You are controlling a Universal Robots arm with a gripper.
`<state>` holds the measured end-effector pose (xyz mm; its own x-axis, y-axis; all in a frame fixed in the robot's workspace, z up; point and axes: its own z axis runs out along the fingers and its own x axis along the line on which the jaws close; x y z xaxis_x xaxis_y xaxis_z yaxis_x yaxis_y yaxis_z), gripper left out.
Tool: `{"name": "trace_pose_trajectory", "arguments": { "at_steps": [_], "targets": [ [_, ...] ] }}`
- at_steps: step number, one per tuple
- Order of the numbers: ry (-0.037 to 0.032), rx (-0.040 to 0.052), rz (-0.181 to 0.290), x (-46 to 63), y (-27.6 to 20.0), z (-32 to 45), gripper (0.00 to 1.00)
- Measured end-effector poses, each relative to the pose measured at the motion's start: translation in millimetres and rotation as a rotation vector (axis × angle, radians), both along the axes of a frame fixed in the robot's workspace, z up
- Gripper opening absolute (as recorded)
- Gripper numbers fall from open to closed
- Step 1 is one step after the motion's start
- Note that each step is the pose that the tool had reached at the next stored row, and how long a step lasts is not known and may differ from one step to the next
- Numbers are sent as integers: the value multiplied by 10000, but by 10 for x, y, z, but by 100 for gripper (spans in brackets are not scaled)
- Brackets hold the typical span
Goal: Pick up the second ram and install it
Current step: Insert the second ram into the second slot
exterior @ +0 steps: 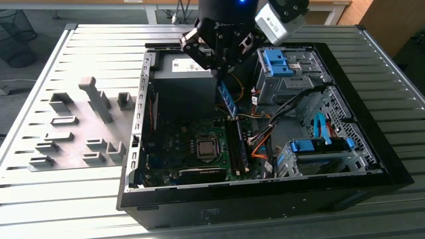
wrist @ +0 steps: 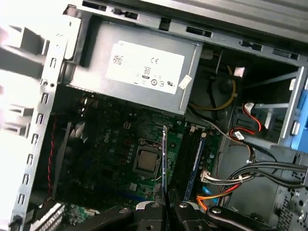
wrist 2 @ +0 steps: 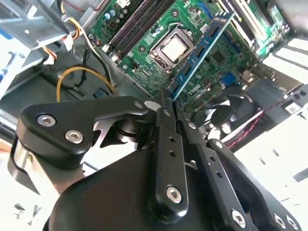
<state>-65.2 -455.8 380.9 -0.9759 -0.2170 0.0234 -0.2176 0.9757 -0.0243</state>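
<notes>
A ribbed metal workbench (exterior: 79, 199) carries the scene; floor and a wire bin lie behind it. From the exterior view's left to its right: a group of grey holder blocks (exterior: 79, 127) stands on the bench, well apart from the jaws; then the open computer case (exterior: 265, 199), lying on its side so that the main board (exterior: 192, 144) faces up and can be reached from above; then, at the case's far side, the blue-clipped drive cages (exterior: 319, 149).

The gripper (exterior: 219, 67) hangs over the case, just below the silver power supply (wrist: 144, 72) as the first wrist view shows it. Its jaws are clenched on one end of the second ram (exterior: 228, 99), the blue stick, which extends beyond the fingertips toward the board. Gripping the end leaves the stick's length and contact edge free, presumably so that it can meet a slot without the fingers fouling the board.

In the second wrist view the second ram (wrist 2: 199, 50) runs diagonally beside the processor socket (wrist 2: 172, 48); in the first wrist view it appears edge-on (wrist: 164, 159), between the socket and the memory slots (wrist: 192, 154). It is not yet seated. A darker stick (exterior: 234, 149) already sits in the slots beyond the jaws.
</notes>
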Motion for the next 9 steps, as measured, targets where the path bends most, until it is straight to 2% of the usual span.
{"name": "trace_pose_trajectory", "arguments": {
  "at_steps": [9],
  "targets": [
    [0, -15, -1635, 0, 0, -31, 14]
  ]
}}
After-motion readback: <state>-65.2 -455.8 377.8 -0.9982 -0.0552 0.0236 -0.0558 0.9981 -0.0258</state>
